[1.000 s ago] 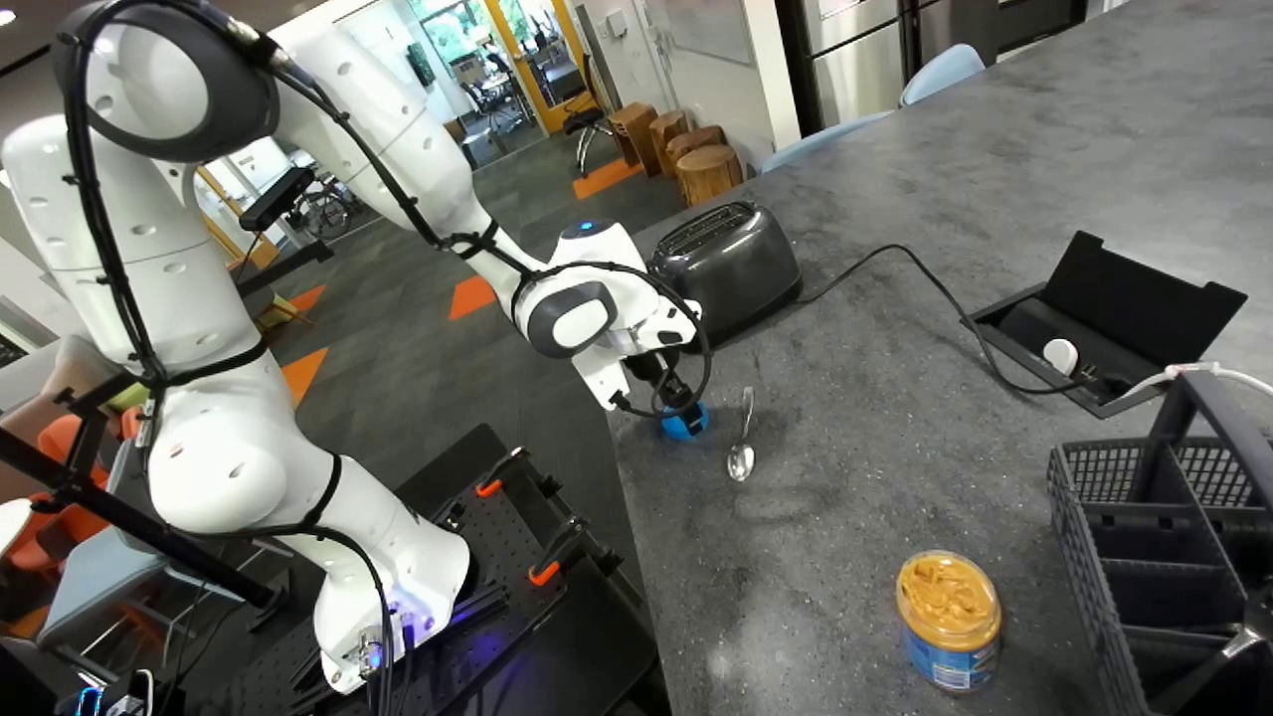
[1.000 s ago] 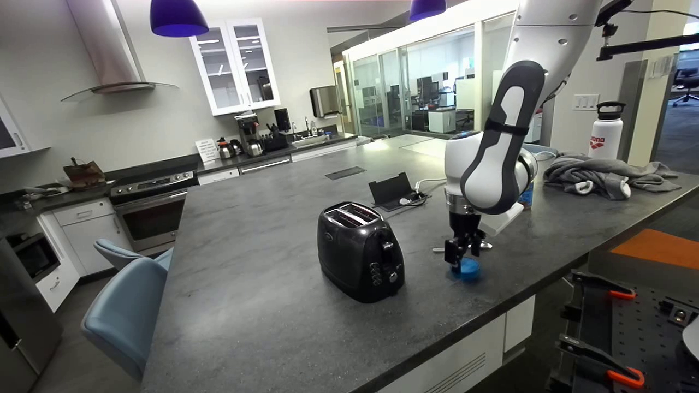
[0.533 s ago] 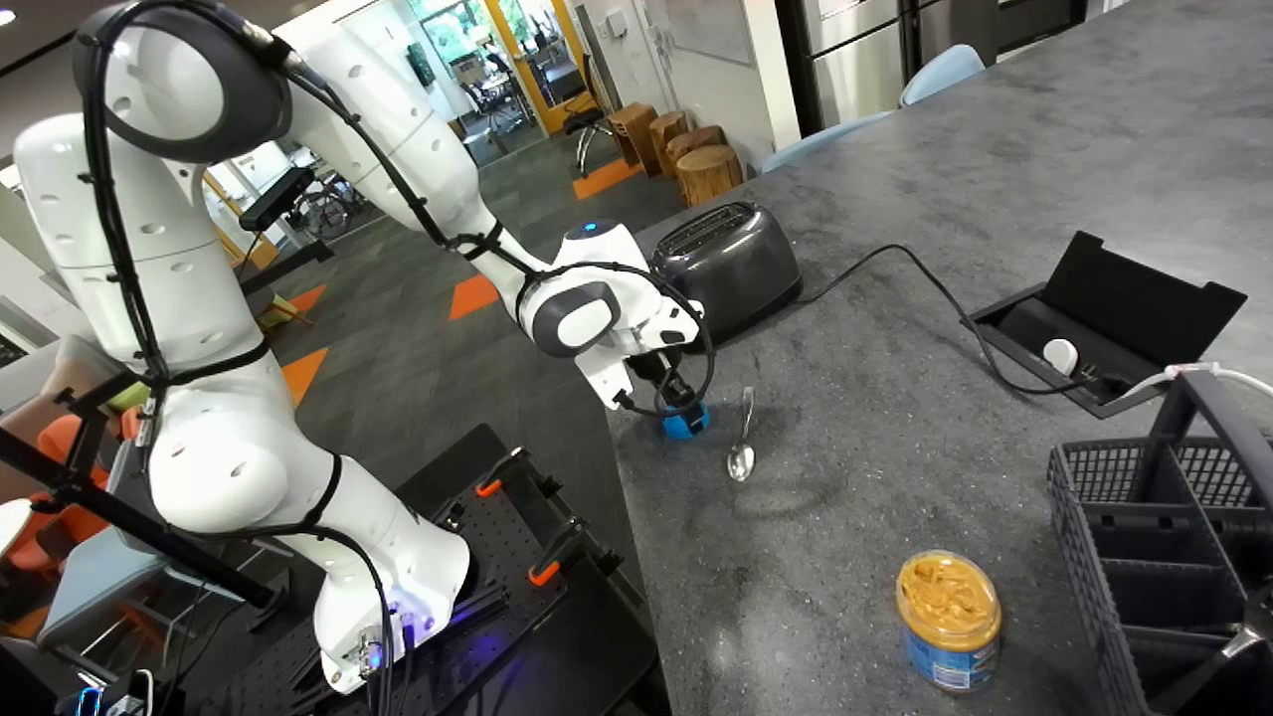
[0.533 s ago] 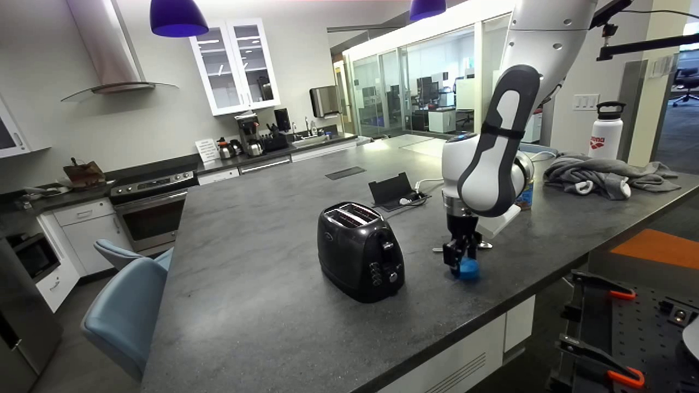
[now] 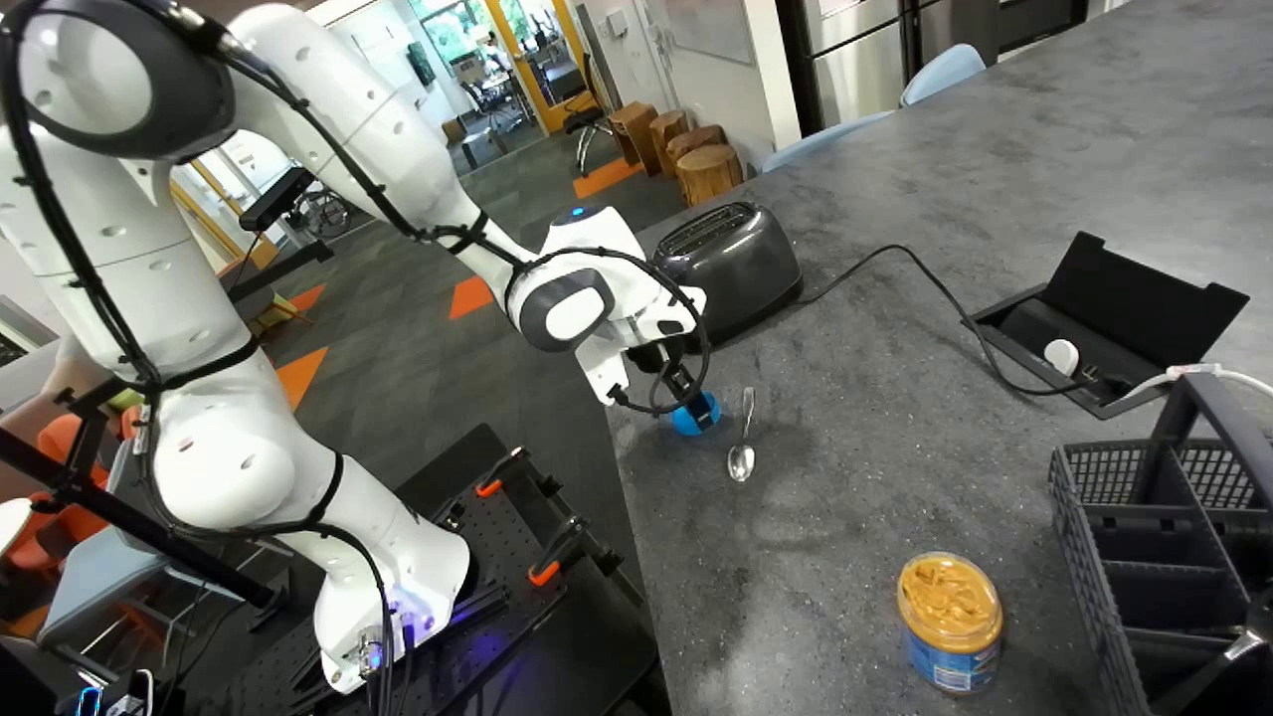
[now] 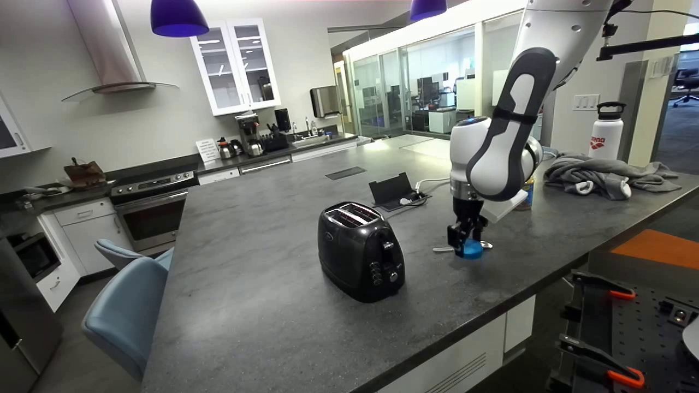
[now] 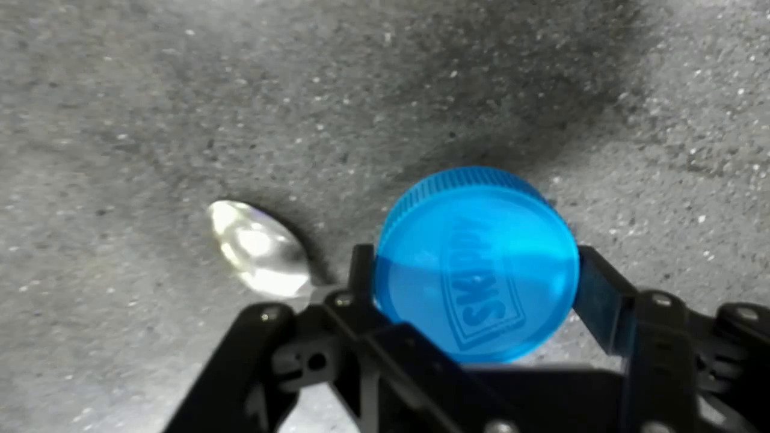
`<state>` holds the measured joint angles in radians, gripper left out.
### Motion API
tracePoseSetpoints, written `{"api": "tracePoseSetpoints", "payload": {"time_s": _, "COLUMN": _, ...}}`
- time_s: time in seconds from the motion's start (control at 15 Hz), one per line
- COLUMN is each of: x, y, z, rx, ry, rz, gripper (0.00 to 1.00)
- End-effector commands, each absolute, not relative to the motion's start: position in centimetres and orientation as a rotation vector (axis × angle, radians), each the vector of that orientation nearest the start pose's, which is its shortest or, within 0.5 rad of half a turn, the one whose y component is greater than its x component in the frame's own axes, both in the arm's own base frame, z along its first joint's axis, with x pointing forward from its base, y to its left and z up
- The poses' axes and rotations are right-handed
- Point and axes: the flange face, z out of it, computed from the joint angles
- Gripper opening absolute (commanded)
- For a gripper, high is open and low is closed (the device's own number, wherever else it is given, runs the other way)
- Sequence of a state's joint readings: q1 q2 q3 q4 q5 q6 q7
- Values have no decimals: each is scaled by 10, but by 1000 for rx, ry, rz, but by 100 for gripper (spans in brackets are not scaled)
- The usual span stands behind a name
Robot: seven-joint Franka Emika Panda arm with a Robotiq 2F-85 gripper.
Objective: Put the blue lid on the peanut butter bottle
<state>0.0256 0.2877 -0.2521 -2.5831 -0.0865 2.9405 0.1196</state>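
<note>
My gripper (image 7: 479,263) is shut on the blue lid (image 7: 475,282), one finger against each side of its rim. The lid's flat top with the word SKIPPY faces the wrist camera. The lid (image 5: 693,416) also shows in both exterior views (image 6: 473,249), held a little above the counter near its edge. The peanut butter bottle (image 5: 950,622) stands upright and open on the counter, peanut butter showing in its mouth. It is well apart from the gripper. In an exterior view the bottle (image 6: 527,195) is partly hidden behind the arm.
A metal spoon (image 5: 742,457) lies beside the gripper. A black toaster (image 5: 731,264) stands behind it, its cord running to an open black outlet box (image 5: 1124,308). A grey cutlery basket (image 5: 1084,557) stands beside the bottle. A grey cloth (image 6: 600,172) lies farther along the counter.
The gripper's fingers have closed on the blue lid. The gripper and lid have risen off the counter together. The peanut butter bottle and spoon have not moved.
</note>
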Motion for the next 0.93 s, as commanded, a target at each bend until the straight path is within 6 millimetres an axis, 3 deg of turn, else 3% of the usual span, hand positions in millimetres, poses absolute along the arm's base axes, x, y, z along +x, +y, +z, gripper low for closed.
{"api": "tracePoseSetpoints", "payload": {"time_s": 0.0, "x": 408, "y": -139, "z": 217, "rx": -3204, "ry": 551, "rz": -214, "gripper": 55}}
{"api": "tracePoseSetpoints", "payload": {"time_s": 0.4, "x": 382, "y": -223, "z": 284, "rx": -3181, "ry": 840, "rz": -348, "gripper": 55}}
{"api": "tracePoseSetpoints", "payload": {"time_s": 0.53, "x": 373, "y": -241, "z": 304, "rx": -3136, "ry": 926, "rz": -381, "gripper": 55}}
{"api": "tracePoseSetpoints", "payload": {"time_s": 0.67, "x": 365, "y": -244, "z": 314, "rx": -3084, "ry": 968, "rz": -379, "gripper": 55}}
{"api": "tracePoseSetpoints", "payload": {"time_s": 0.73, "x": 373, "y": -248, "z": 300, "rx": -3123, "ry": 950, "rz": -387, "gripper": 80}}
{"api": "tracePoseSetpoints", "payload": {"time_s": 0.87, "x": 369, "y": -251, "z": 310, "rx": -3100, "ry": 968, "rz": -392, "gripper": 80}}
